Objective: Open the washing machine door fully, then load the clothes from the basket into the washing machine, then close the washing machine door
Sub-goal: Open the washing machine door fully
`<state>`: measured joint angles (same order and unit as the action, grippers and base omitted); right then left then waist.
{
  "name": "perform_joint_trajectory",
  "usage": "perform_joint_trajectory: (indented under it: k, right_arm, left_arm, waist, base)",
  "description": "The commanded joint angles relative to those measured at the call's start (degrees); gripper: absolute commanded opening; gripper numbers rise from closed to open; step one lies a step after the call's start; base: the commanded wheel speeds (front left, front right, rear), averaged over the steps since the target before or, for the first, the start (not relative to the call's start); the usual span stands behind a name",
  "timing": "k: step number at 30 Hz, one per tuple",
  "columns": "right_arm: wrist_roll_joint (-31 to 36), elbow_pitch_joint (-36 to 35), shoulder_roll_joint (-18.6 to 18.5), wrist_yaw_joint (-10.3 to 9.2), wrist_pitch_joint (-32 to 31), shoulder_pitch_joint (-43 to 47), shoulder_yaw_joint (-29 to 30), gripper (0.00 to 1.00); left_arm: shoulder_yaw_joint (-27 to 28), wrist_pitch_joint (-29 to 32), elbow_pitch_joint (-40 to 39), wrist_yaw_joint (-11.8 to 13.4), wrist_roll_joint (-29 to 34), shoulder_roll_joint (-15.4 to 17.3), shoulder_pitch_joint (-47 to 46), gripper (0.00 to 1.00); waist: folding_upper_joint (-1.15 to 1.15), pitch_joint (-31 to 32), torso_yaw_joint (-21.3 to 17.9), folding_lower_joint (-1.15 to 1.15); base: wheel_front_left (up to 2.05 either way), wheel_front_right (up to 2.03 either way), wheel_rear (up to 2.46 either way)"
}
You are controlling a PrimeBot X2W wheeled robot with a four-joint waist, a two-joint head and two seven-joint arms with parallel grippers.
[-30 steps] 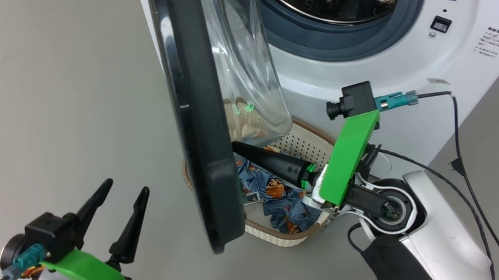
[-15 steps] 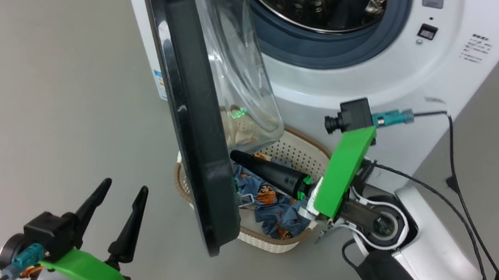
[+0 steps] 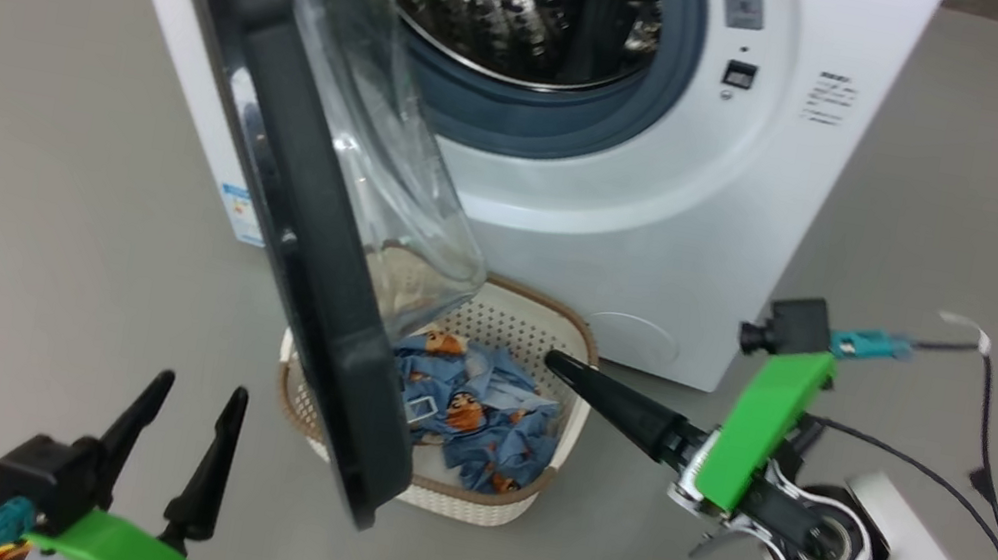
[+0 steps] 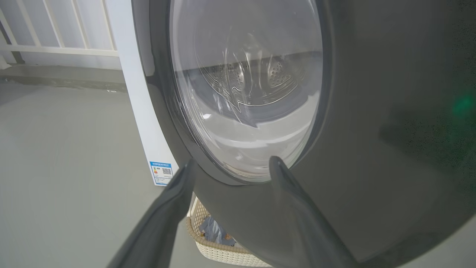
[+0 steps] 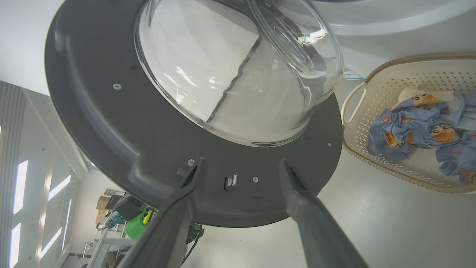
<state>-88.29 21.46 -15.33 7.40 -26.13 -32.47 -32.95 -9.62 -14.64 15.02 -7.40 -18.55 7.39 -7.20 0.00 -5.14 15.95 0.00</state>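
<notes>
With the left gripper (image 3: 199, 387) spread empty nearest and the right gripper (image 5: 242, 163) parted empty beside the basket (image 3: 471, 509) of clothes (image 3: 477, 413), the half-swung washing machine door (image 3: 305, 288) overhanging them should be pushed further left, clear of the washing machine (image 3: 716, 256).

door (image 3: 298, 267) seemingly half open, clothes (image 3: 477, 413) in basket (image 3: 471, 507)
</notes>
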Motion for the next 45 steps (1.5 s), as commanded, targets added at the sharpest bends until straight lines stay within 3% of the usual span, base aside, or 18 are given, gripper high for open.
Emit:
perform_joint_trajectory:
  k: [1, 11, 20, 34, 37, 45]
  right_arm:
    - [0.8, -2.0, -0.2, 0.09, 1.3, 1.3, 0.1, 1.00]
    - [3.6, -3.1, -6.0, 0.09, 10.0, 6.7, 0.7, 1.00]
    - [7.3, -1.7, -11.1, 0.09, 23.3, 10.4, 0.5, 1.00]
    - [11.6, 4.0, -17.1, 0.09, 40.3, 14.1, -0.9, 1.00]
    - [17.0, 6.0, -17.2, 0.09, 41.1, 14.8, 2.4, 1.00]
    - [36.3, 5.4, -12.9, 0.09, 41.1, 19.5, 14.7, 1.00]
  left_arm:
    - [2.1, -0.4, -1.7, -0.1, -0.4, 1.7, 0.0, 1.00]
    - [3.7, -0.4, -3.0, -0.1, -1.0, 2.7, 2.9, 1.00]
    - [5.5, -0.4, -3.9, -0.1, -1.1, 2.7, 4.7, 1.00]
    - [7.7, -0.4, -4.5, -0.1, -0.9, 2.2, 6.2, 1.00]
    - [8.5, -0.4, -4.6, -0.1, -0.7, 1.9, 6.6, 1.00]
    - [9.5, -0.4, -4.9, -0.1, -0.4, 1.5, 6.9, 1.00]
  waist:
    - [0.00, 1.6, -2.1, 0.00]
    - [0.00, 3.1, -6.3, 0.00]
    - [0.00, 3.3, -9.5, 0.00]
    - [0.00, 3.5, -11.1, 0.00]
    - [0.00, 3.9, -11.3, 0.00]
    - [0.00, 4.0, -11.5, 0.00]
  base:
    - [0.00, 0.00, 0.00]
    - [0.00, 0.00, 0.00]
    - [0.00, 0.00, 0.00]
    - [0.00, 0.00, 0.00]
    - [0.00, 0.00, 0.00]
    - [0.00, 0.00, 0.00]
